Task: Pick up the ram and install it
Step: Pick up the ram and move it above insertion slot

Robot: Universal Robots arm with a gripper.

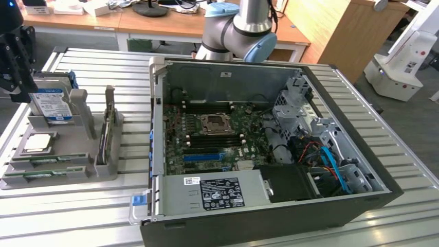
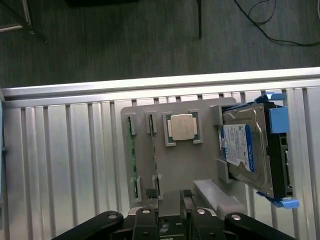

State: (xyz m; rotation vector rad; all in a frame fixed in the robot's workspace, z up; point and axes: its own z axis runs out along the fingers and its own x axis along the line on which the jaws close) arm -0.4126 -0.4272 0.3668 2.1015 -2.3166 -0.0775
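Two green ram sticks (image 2: 133, 160) stand on edge in slots of a grey holder tray (image 2: 200, 165); in the exterior view they lie at the tray's near end (image 1: 48, 160). My gripper (image 2: 168, 194) hangs above that tray, open, with nothing between its fingers. One fingertip (image 2: 150, 192) sits over the end of the second ram stick (image 2: 154, 150). In the exterior view the black gripper (image 1: 18, 90) is at the far left, above the tray's hard-drive end. The open computer case (image 1: 274, 216) shows its motherboard (image 1: 205, 139) with dark memory slots (image 1: 213, 137).
On the tray also rest a square silver CPU (image 2: 181, 127) and a blue-labelled hard drive (image 2: 245, 150) in a blue-edged bracket. A thin upright plate (image 1: 108, 123) stands at the tray's case side. The ribbed metal table (image 1: 69, 216) carries tray and case; floor and cables lie beyond.
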